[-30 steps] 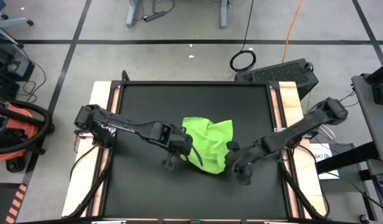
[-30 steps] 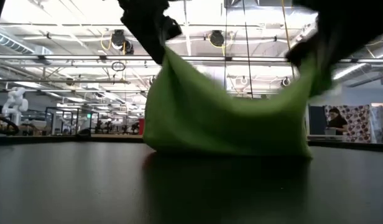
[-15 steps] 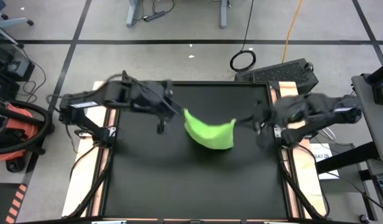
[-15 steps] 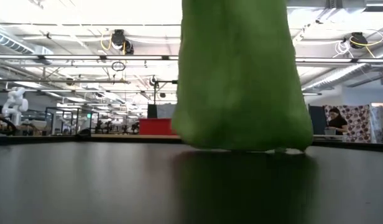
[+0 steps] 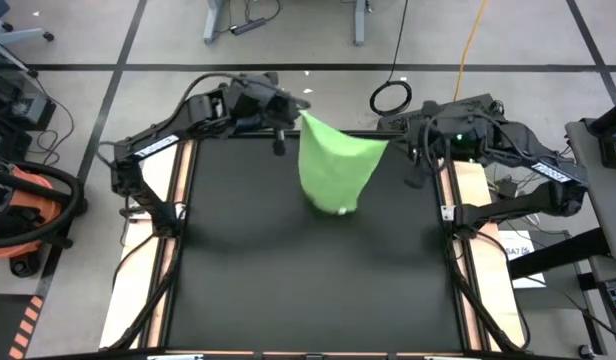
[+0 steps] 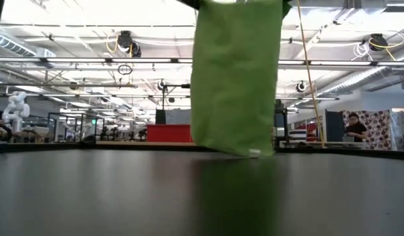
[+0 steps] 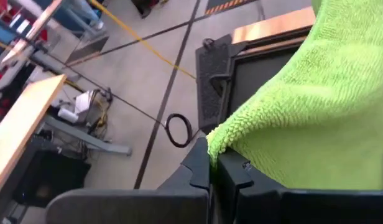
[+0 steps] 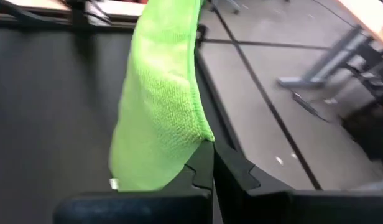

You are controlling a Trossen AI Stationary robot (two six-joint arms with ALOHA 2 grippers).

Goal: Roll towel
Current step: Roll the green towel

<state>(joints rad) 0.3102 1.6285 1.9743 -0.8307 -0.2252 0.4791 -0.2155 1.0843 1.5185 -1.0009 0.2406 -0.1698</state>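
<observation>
The lime-green towel [image 5: 336, 165] hangs in the air over the far part of the black mat [image 5: 248, 270], stretched between my two grippers. My left gripper [image 5: 291, 118] is shut on its upper left corner, and my right gripper [image 5: 400, 150] is shut on its upper right corner. In the low view the towel [image 6: 235, 78] hangs as a flat sheet. Its lower edge [image 6: 238, 152] reaches close to the mat; whether it touches, I cannot tell. My left gripper pinches the towel's upper left corner [image 7: 217, 142] between its two shut fingers, at the hemmed edge. The towel hangs below and away from the fingers, lifted off the mat. My right gripper pinches the towel's upper right corner [image 8: 199, 134] between its two shut fingers. The cloth hangs down from it, and the top edge runs across to the other gripper.
The mat's near and middle parts lie bare. Wooden strips [image 5: 468, 180] line the table's sides. A black box [image 5: 458, 115] and a cable loop [image 5: 391, 97] lie beyond the far right corner. A person [image 6: 351, 128] stands far off in the room.
Both grippers have risen and gone toward the table's far edge, moving apart, still shut on the towel. The towel, crumpled on the mat's middle a second ago, has been lifted and now hangs spread as a flat sheet.
</observation>
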